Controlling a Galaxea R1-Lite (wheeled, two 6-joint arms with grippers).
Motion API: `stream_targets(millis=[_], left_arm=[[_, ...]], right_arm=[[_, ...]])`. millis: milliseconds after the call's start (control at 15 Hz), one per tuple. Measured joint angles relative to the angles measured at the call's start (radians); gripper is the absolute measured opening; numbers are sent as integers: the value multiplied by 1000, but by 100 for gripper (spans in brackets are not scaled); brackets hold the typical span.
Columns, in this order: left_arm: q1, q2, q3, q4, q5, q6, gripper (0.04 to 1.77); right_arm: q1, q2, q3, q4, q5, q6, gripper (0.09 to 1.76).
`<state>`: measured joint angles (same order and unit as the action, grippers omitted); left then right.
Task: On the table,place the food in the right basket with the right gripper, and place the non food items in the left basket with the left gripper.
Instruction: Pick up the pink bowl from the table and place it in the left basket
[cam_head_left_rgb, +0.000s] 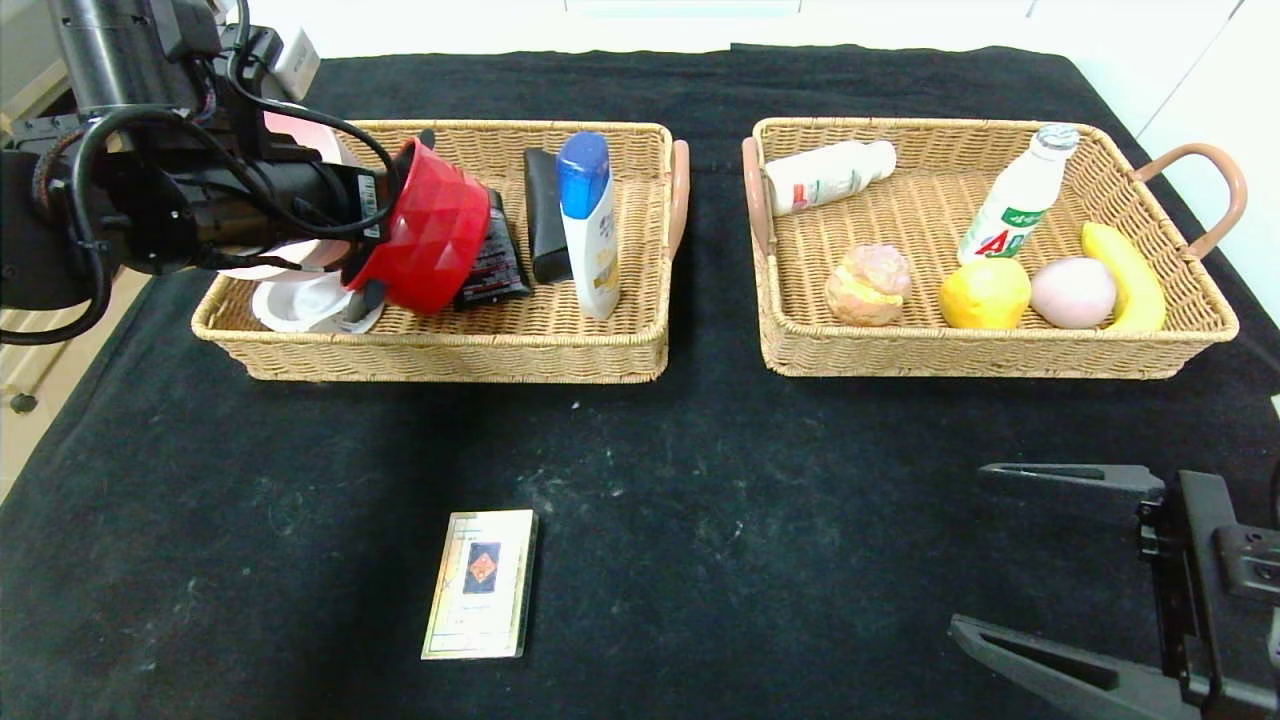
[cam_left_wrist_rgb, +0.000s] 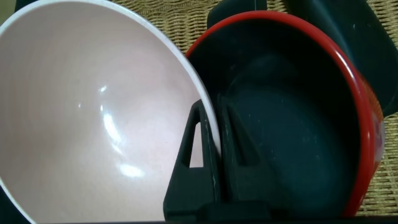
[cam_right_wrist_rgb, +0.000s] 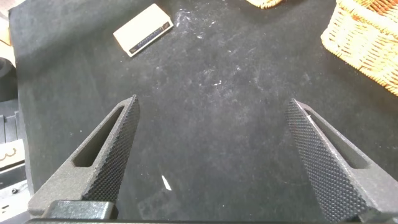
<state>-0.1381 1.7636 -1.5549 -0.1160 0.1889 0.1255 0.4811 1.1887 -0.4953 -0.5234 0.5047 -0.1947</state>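
My left gripper (cam_left_wrist_rgb: 211, 107) is shut on the white rim of a pink bowl (cam_left_wrist_rgb: 93, 106), held over the left end of the left basket (cam_head_left_rgb: 450, 352). A red bowl (cam_head_left_rgb: 430, 235) with a dark inside (cam_left_wrist_rgb: 298, 118) is tipped on its side against the pink bowl. My right gripper (cam_head_left_rgb: 965, 548) hangs open low over the black cloth at the near right, with nothing between its fingers (cam_right_wrist_rgb: 121, 143). A flat beige card box (cam_head_left_rgb: 482, 583) lies on the cloth near the front, left of centre; it also shows in the right wrist view (cam_right_wrist_rgb: 143, 28).
The left basket also holds a white dish (cam_head_left_rgb: 300, 302), a dark packet (cam_head_left_rgb: 492, 262), a black tube (cam_head_left_rgb: 545, 215) and a blue-capped bottle (cam_head_left_rgb: 590, 225). The right basket (cam_head_left_rgb: 1000, 358) holds two white bottles (cam_head_left_rgb: 828, 175), a pastry (cam_head_left_rgb: 868, 285), a yellow fruit (cam_head_left_rgb: 985, 293), a pink bun (cam_head_left_rgb: 1073, 292) and a banana (cam_head_left_rgb: 1128, 275).
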Motion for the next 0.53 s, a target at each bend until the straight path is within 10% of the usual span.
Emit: stream_targets(millis=[533], left_arm=[[-3, -11, 37, 9, -15, 3, 24]], right_arm=[[0, 0, 0, 0, 0, 0, 171]])
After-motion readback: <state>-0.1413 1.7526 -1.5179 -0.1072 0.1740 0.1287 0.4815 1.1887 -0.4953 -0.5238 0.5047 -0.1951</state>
